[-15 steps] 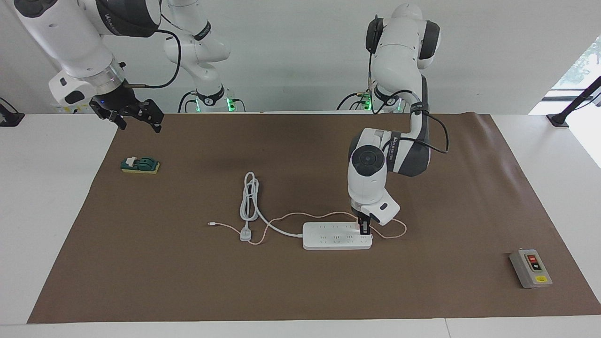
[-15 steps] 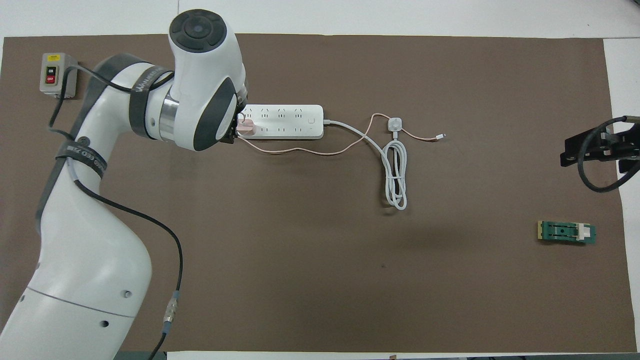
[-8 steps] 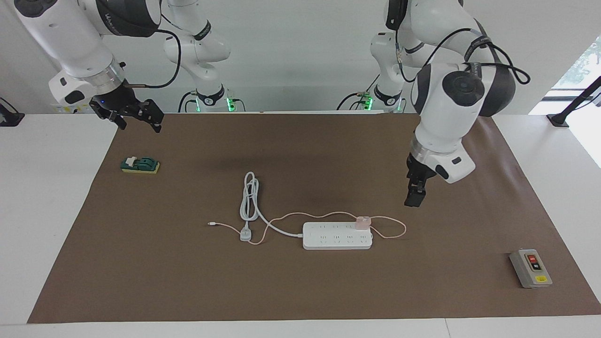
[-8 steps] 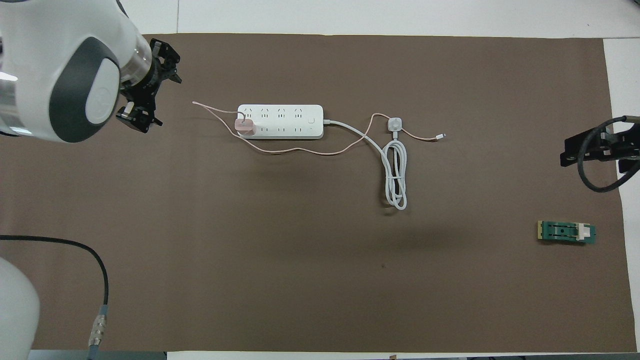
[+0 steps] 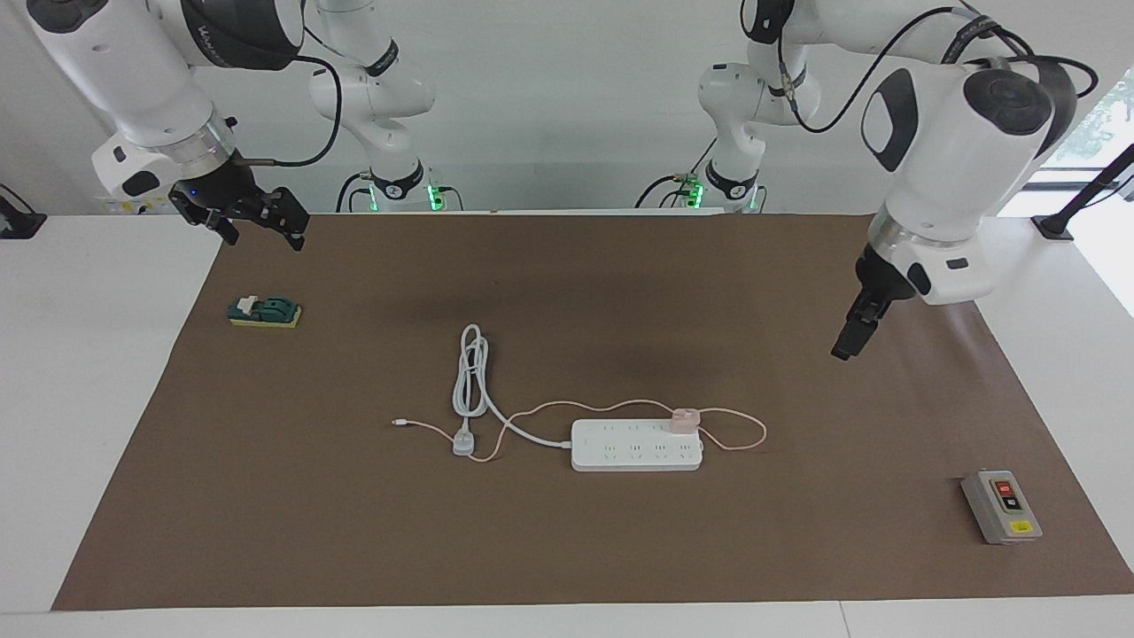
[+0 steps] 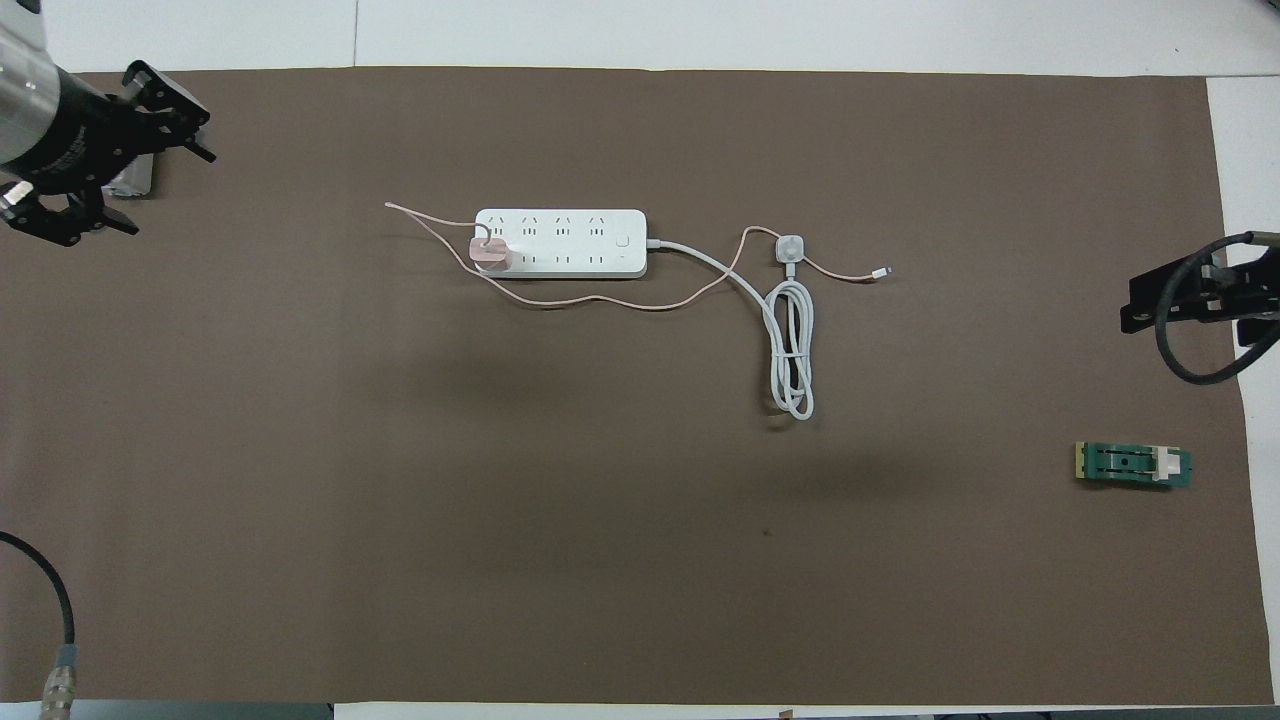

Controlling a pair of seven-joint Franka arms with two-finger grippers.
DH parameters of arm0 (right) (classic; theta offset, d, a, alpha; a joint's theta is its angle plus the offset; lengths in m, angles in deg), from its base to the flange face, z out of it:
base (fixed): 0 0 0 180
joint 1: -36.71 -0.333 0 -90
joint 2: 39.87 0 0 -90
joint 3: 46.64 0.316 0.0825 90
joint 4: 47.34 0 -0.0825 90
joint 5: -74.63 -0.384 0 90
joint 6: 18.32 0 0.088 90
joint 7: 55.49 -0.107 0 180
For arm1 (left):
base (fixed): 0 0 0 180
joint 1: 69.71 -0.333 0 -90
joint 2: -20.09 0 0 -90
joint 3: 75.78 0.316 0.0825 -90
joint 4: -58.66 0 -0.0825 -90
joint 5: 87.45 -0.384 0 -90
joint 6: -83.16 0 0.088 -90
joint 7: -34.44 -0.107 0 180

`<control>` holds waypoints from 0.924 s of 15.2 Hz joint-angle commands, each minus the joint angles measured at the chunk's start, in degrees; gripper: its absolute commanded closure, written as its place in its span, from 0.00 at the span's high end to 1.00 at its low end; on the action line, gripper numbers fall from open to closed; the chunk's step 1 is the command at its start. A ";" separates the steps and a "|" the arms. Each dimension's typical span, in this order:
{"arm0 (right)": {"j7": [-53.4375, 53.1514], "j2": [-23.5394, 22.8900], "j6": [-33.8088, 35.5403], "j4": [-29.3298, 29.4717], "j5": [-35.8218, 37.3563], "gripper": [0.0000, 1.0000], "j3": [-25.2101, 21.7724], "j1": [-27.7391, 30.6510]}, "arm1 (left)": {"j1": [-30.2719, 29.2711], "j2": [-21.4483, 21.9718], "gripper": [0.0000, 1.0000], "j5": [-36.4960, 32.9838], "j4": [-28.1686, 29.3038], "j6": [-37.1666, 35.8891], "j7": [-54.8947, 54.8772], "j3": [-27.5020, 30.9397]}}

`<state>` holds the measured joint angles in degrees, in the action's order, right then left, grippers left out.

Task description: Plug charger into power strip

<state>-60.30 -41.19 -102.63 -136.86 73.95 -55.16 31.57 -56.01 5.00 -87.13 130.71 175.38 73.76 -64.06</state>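
Switch box [image 5: 1001,506] and green block [image 5: 265,311] flank the mat.

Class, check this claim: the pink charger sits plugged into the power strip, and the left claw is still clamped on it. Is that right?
Not quite. The charger is plugged into the power strip, but the left claw is open and raised above the mat, clear of it, as the facing view shows.

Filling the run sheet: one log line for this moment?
pale-pink cube charger: seated on white power strip | left gripper: open, raised, empty | right gripper: open, waiting
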 commanded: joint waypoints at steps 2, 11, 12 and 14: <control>1.38 0.79 0.46 -0.75 0.06 1.00 0.09 0.31 | -6.29 3.31 0.91 -0.85 0.81 -4.67 -10.56 -0.21; 1.38 0.79 0.46 -0.75 0.06 1.00 0.09 0.31 | -11.48 14.65 1.00 -0.67 14.52 -0.02 -28.60 -6.61; 1.38 0.79 0.46 -0.75 0.06 1.00 0.09 0.31 | -12.97 14.74 1.00 -1.02 14.78 -1.33 -28.60 -9.67; 1.38 0.79 0.46 -0.75 0.06 1.00 0.09 0.31 | -14.57 14.74 1.00 -1.11 14.96 -3.36 -28.78 -13.12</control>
<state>-60.30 -41.19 -102.63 -136.86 73.95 -55.16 31.57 -68.21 18.08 -87.30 143.09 173.01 46.60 -73.51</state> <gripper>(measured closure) 0.000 0.000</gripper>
